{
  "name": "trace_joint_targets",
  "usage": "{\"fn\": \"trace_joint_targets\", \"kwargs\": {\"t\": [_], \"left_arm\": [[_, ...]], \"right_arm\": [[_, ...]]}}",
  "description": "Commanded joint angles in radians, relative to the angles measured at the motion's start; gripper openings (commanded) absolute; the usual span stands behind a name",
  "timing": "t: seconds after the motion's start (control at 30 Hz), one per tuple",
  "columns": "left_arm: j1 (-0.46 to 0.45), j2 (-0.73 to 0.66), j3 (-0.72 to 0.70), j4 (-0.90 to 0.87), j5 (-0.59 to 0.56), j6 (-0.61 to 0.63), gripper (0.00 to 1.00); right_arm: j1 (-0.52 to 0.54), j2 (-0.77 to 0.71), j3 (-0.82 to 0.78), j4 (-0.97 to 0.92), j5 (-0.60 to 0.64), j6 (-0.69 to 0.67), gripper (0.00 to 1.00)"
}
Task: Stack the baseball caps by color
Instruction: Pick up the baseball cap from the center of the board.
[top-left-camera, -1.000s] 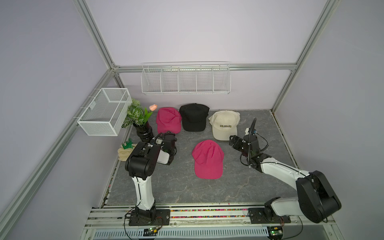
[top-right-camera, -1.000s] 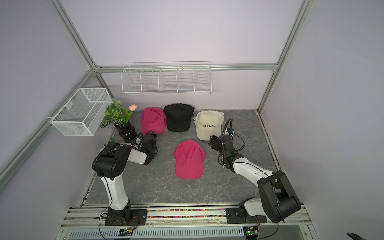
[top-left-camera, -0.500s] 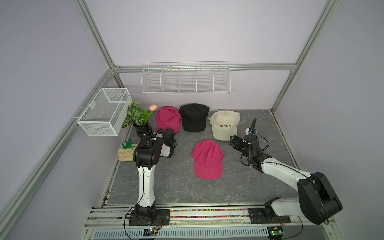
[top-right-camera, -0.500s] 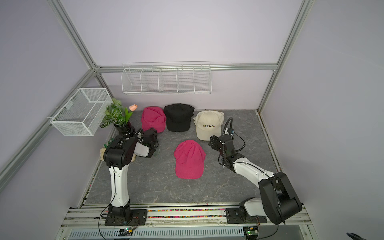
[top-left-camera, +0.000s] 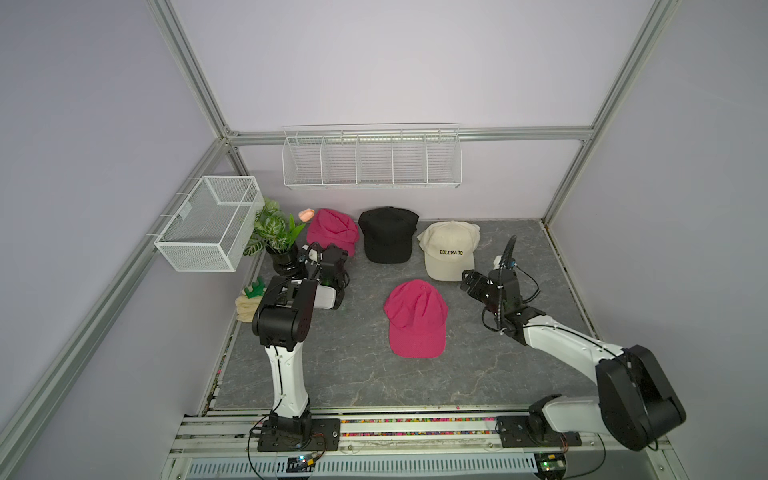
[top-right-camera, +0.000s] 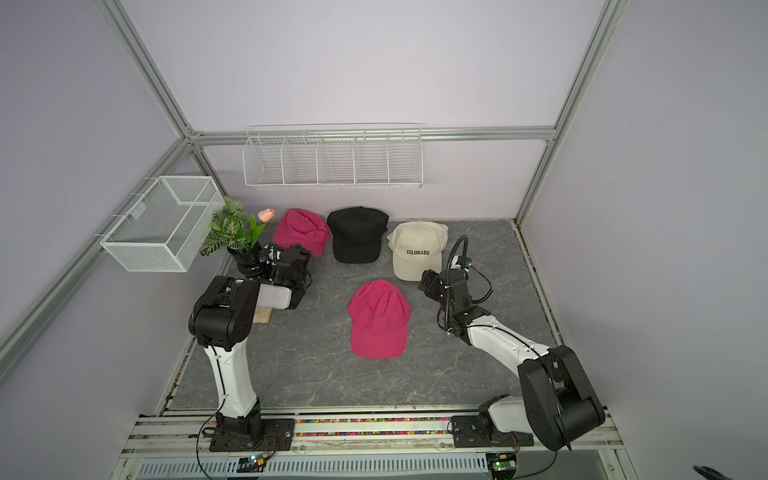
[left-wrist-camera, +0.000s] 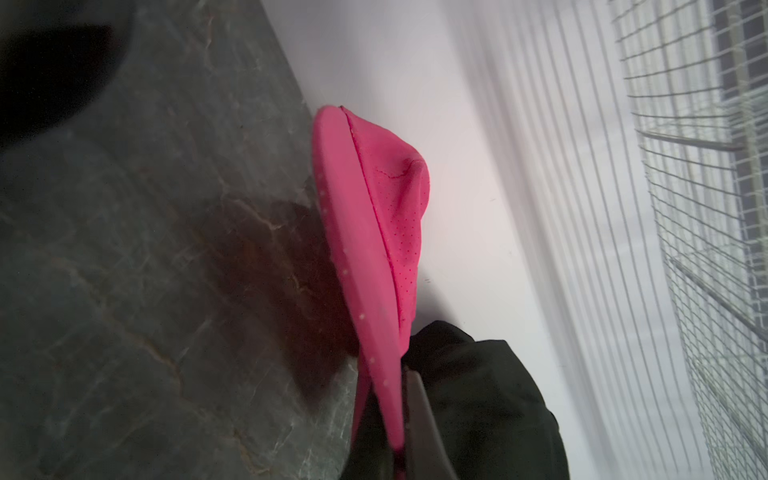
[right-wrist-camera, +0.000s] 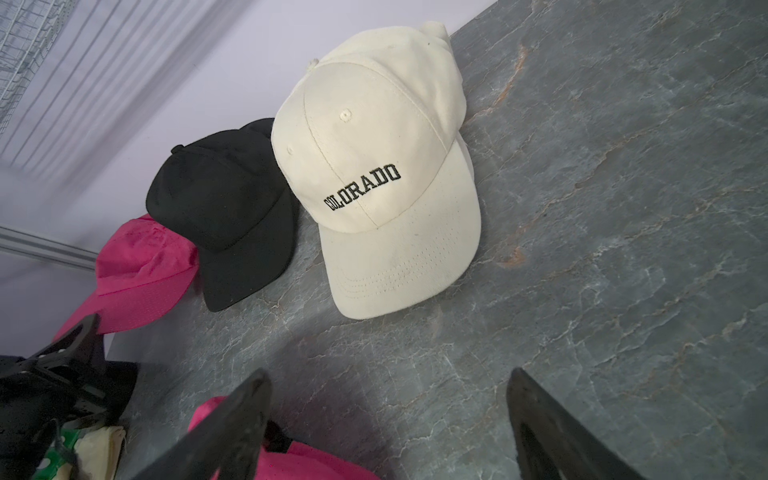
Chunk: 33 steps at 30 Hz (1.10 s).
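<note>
Left wrist view: the left claw (left-wrist-camera: 388, 403) was seen closed tight on the brim of the far pink cap (left-wrist-camera: 374, 216), the brim being pinched between its two fingers. The cap was seen edge-on, close to the back wall.

With the desk (top-left-camera: 332, 365) read as a clock face in both top views, twelve at the back wall, three caps were ranged along the back. The far pink cap was placed at eleven o'clock, the black cap (top-left-camera: 388, 235) at twelve and the cream cap (top-left-camera: 449, 249), lettered COLORADO, at one. All three brims were pointed toward six o'clock. The black cap was set just beside the pink one. A near pink cap (top-left-camera: 415, 318) was laid flat at the centre, apart from the rest, its brim also toward six o'clock.

The right claw (right-wrist-camera: 386, 432) was held wide open with nothing between its fingers. It was poised above the desk at about three o'clock, just beside the cream cap's brim and aimed toward it.

A potted plant (top-left-camera: 276, 232) was stood at ten o'clock, with a folded towel (top-left-camera: 245, 309) at nine.
</note>
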Motion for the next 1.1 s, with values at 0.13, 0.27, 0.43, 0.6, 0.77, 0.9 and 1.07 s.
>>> {"fn": "trace_joint_targets", "kwargs": {"t": [0.13, 0.27, 0.43, 0.6, 0.77, 0.9, 1.07], "left_arm": [[-0.038, -0.184, -0.03, -0.159, 0.022, 0.237, 0.0], [-0.051, -0.286, -0.058, -0.237, 0.122, 0.26, 0.0], [-0.055, -0.432, -0.093, -0.302, 0.3, 0.333, 0.0], [-0.063, -0.502, -0.045, -0.399, 0.565, 0.371, 0.0], [-0.065, -0.569, 0.146, -0.754, 0.675, 0.489, 0.0], [-0.061, -0.591, 0.16, -0.787, 0.673, 0.416, 0.0], [-0.071, -0.369, 0.312, -1.03, 0.826, 0.449, 0.0]], "right_arm": [[-0.007, -0.003, -0.024, 0.119, -0.012, -0.008, 0.89], [-0.008, -0.011, -0.024, 0.146, -0.026, -0.041, 0.89], [-0.019, -0.016, -0.021, 0.179, -0.095, -0.105, 0.89], [-0.056, -0.028, -0.014, 0.2, -0.185, -0.113, 0.89], [-0.08, -0.059, -0.01, 0.186, -0.197, -0.116, 0.89], [-0.084, -0.066, -0.001, 0.162, -0.185, -0.123, 0.89], [-0.087, -0.052, 0.011, 0.158, -0.185, -0.105, 0.89]]}}
